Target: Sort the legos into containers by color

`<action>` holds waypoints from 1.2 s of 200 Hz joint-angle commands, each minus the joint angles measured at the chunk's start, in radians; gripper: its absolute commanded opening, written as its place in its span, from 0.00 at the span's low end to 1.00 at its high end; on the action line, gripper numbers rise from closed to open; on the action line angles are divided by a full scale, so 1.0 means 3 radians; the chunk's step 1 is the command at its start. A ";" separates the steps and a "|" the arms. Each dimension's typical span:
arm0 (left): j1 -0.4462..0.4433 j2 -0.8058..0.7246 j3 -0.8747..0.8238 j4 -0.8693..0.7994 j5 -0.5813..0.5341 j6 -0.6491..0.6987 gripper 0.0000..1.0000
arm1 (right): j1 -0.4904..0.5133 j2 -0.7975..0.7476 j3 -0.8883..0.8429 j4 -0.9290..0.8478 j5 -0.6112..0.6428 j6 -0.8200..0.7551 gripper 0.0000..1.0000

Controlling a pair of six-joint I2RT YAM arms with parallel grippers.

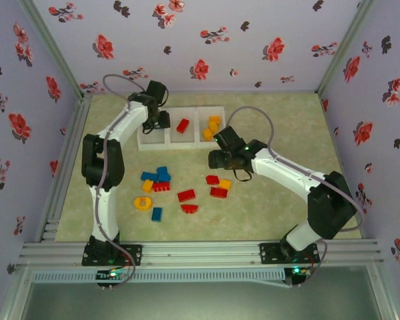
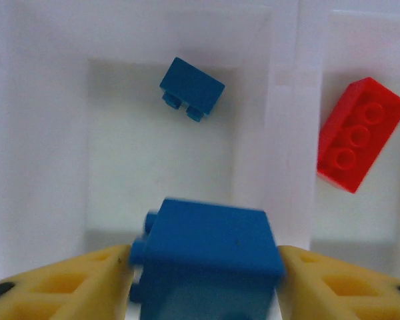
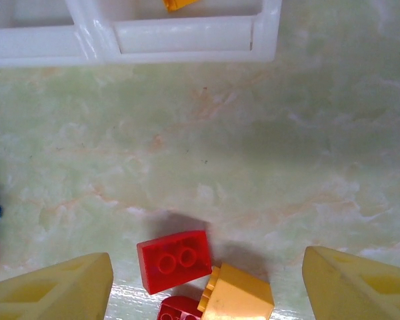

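Marbled green table (image 1: pixel 287 120), floral walls (image 1: pixel 253 40) round it. L gripper (image 2: pixel 203 267) pinches a blue brick (image 2: pixel 210 243) betw. its yellow fingers (image 2: pixel 73 287), jaws only as wide as the brick. Brick's studs poke out to the left in wrist view; edges a bit blurred. It hangs over the left bin (image 2: pixel 250 153), one end of a 3-bin row at the table's far side. Lying in that bin is a 2nd blue brick (image 2: pixel 192 85), long axis diagonal, upper-left to lower-right, on its side w/ studs toward the bottom of the view. Mid bin (image 2: pixel 367 213) holds a red brick (image 2: pixel 361 133), studs up, three showing in a line, long axis lower-left to upper-right.

R gripper (image 3: pixel 207 267): jaws spread wide, nothing betw. them, touching nothing. It hovers over the table near the right bin (image 3: pixel 187 33). Under it is a red 2-stud brick (image 3: pixel 175 260), studs up, long axis approx left-right w/ slight tilt. A yellow brick (image 3: pixel 237 300) touches its lower-right corner, and a red piece (image 3: pixel 180 310) sits at the frame's bottom edge. Yellow bricks (image 1: pixel 212 127) lie in the right bin.

Other legos lie loose mid-table: blue cluster (image 1: pixel 159 175), yellow ring piece (image 1: pixel 143 203), single blue (image 1: pixel 157 214), long red (image 1: pixel 186 195).
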 commanded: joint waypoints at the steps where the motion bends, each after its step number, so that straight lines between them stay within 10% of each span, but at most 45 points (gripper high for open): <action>1: 0.0031 0.0041 0.0182 -0.0098 -0.0039 0.0097 0.67 | 0.0029 -0.0055 -0.0040 -0.0048 0.0035 0.0082 0.76; 240: -0.0466 -0.1600 -0.1623 0.0118 0.0078 -0.0379 0.69 | 0.0181 0.0369 -0.0455 -0.0032 -0.0085 0.1053 0.65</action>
